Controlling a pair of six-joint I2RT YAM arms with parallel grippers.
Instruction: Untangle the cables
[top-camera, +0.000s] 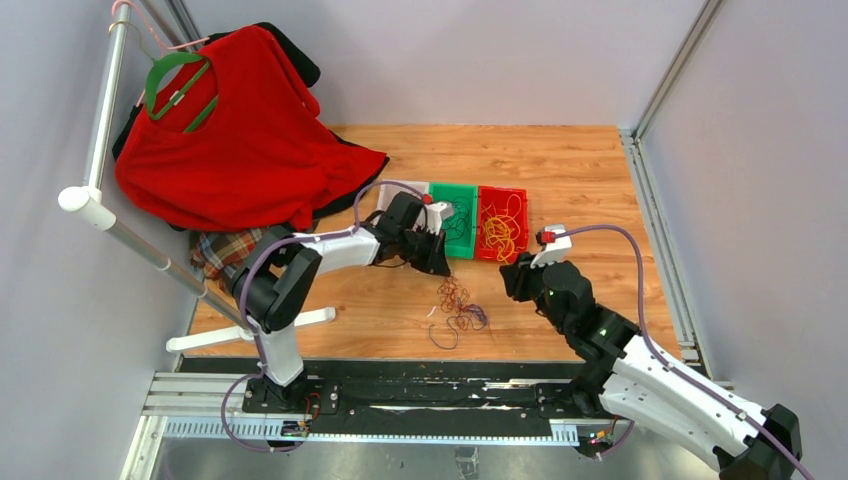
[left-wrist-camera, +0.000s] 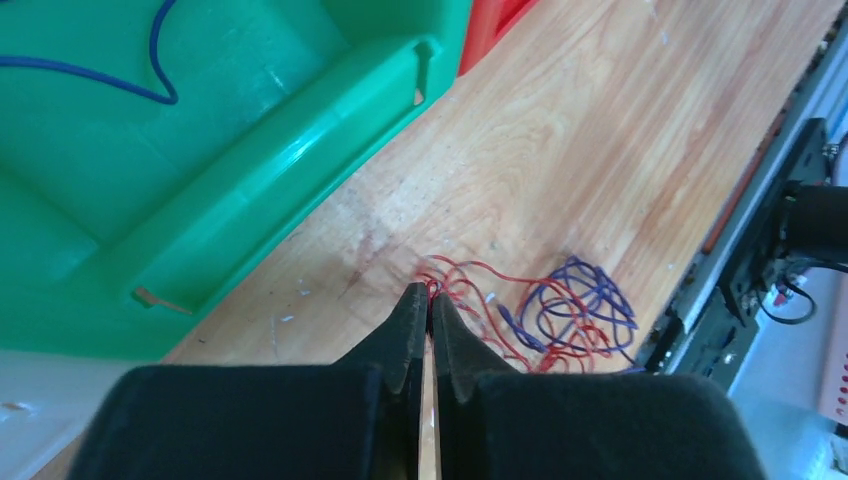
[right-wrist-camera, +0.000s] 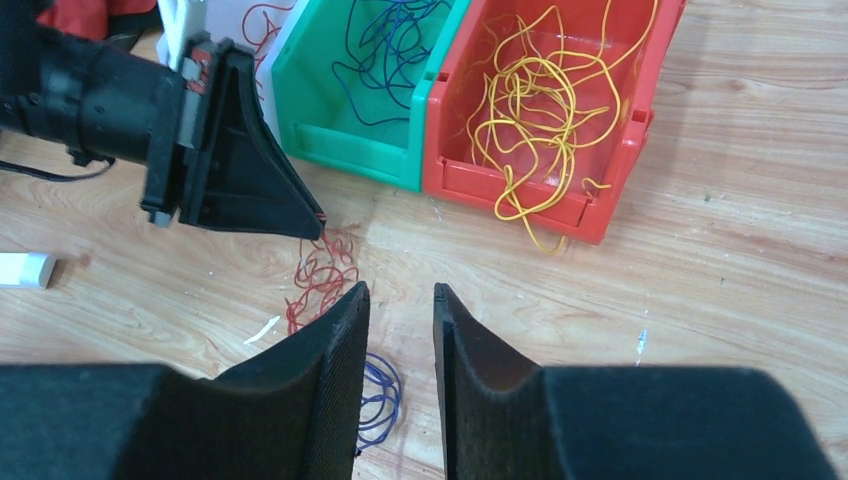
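Wood-grain desk (top-camera: 600, 190) carries everything. On it the left fingers (left-wrist-camera: 405, 335) are clenched tip to tip on a red strand (left-wrist-camera: 462, 266) of the cables (top-camera: 458, 305), just in front of the green bin (top-camera: 455, 215). The right fingers (right-wrist-camera: 335, 345) stand apart with nothing between them, hovering in front of the red bin, to the right of the tangle. That loose heap lies on bare wood before the green bin's near wall, with red loops closest to it and the purple-blue strand (left-wrist-camera: 585, 300) beyond. More blue wire lies inside the green bin, and yellow wire fills the red bin (top-camera: 502, 222) just beside it. To do this step well, I judge the left should draw the red slowly up and away from the green bin while the right pins the purple-blue loops, so the colours part rather than rise together; a jerk would likely tighten the snarl. The fingertips hide how much wire the pinch holds, and the crossings of red and purple-blue are too fine to trace. The white bin (right-wrist-camera: 240, 45) on the green bin's other side is cut off.
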